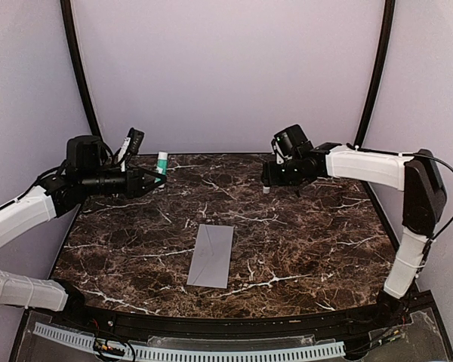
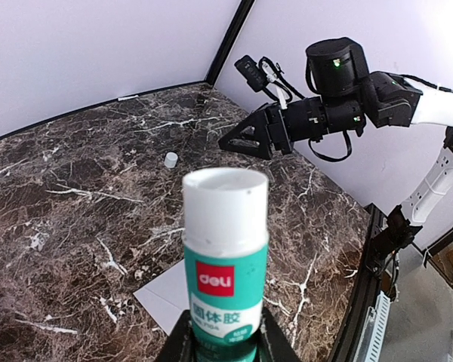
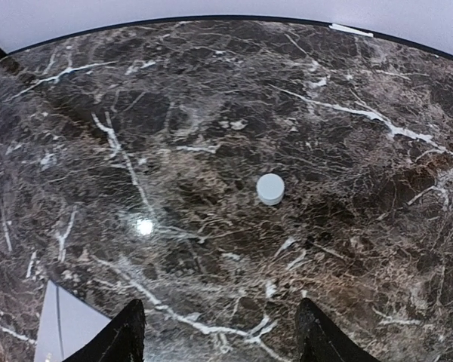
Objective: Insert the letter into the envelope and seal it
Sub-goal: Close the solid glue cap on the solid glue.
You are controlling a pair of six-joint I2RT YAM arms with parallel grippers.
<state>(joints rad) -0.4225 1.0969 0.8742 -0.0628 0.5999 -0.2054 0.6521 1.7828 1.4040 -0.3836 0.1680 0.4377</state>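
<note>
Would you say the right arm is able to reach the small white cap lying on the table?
Probably yes: the right gripper hangs open above the cap, with nothing in between.

Dark brown, white-veined marble surface, enclosed by pale lilac walls; straight black struts rise from its far corners.

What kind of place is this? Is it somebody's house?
Probably a robot lab booth, not a house: two robot arms stand at a dark marble-look table, with plain lilac walls closing it in.
</note>
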